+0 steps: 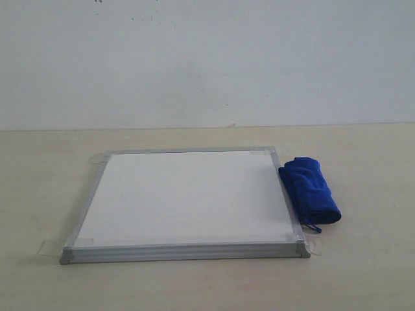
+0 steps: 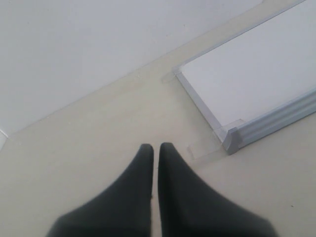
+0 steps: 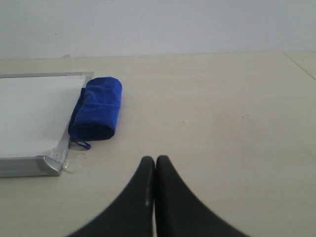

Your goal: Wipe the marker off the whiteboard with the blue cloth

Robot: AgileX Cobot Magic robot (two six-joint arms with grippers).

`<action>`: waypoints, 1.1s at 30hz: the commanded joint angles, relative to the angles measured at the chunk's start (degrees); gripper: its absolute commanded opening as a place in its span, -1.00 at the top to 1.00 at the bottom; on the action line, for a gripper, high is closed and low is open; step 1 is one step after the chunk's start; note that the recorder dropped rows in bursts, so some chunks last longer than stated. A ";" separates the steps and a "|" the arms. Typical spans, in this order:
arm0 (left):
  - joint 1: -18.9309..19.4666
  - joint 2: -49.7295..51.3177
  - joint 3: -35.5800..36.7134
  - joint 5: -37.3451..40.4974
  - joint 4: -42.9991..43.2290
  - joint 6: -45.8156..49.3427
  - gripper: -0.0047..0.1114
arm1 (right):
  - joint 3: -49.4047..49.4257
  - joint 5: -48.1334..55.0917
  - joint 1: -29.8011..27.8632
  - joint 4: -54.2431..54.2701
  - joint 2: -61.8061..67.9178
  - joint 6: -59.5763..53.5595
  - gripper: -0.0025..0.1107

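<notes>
Board looks clean, cloth parked beside it, both claws shut and empty.

Exterior view: whiteboard (image 1: 185, 197) lies flat on the tabletop (image 1: 363, 272), corners taped down, probably so it won't slide under wiping; blue cloth (image 1: 310, 190) is rolled up, touching the board's right frame edge, within reach of the right arm. No red marker line is visible on the white surface; either it's wiped or too faint to see. No arm shows here. Left wrist view: left claw (image 2: 156, 150) is closed, holding nothing, over bare tabletop near the board's taped corner (image 2: 231, 138); most of the board is cut off. Right wrist view: right claw (image 3: 155, 163) is closed and empty, well short of the cloth (image 3: 97, 108); the cloth's loop (image 3: 80, 144) hangs by the corner tape; the board's left part is out of frame.
</notes>
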 commanded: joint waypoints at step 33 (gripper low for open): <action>0.14 -0.17 0.17 -0.15 -0.09 0.30 0.85 | 0.00 0.35 1.21 -0.52 -0.37 1.98 0.96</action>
